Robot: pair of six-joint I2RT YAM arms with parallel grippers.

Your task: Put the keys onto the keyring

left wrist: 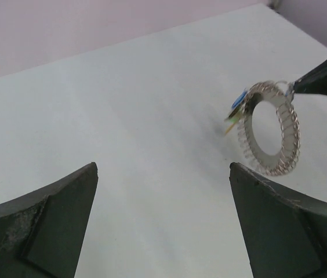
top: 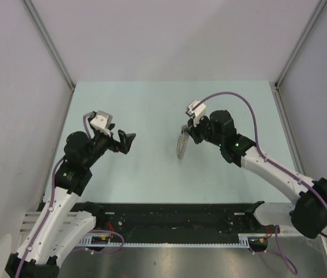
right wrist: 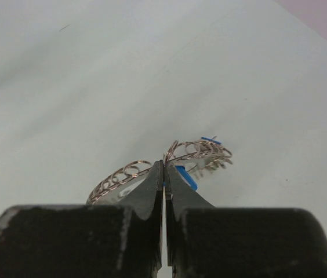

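Note:
The keyring [left wrist: 271, 132] is a flat silver ring with a coiled wire edge. My right gripper [right wrist: 164, 164] is shut on its rim and holds it up above the table; the ring also shows in the top view [top: 181, 145] and the right wrist view [right wrist: 120, 174]. The keys [left wrist: 236, 106], tiny with blue, green and yellow heads, hang bunched at the ring's upper left edge. A blue head [right wrist: 186, 176] shows beside the right fingers. My left gripper [top: 126, 141] is open and empty, to the left of the ring and apart from it.
The pale green table [top: 152, 104] is walled by grey panels on three sides. A black rail [top: 169, 217] runs along the near edge between the arm bases.

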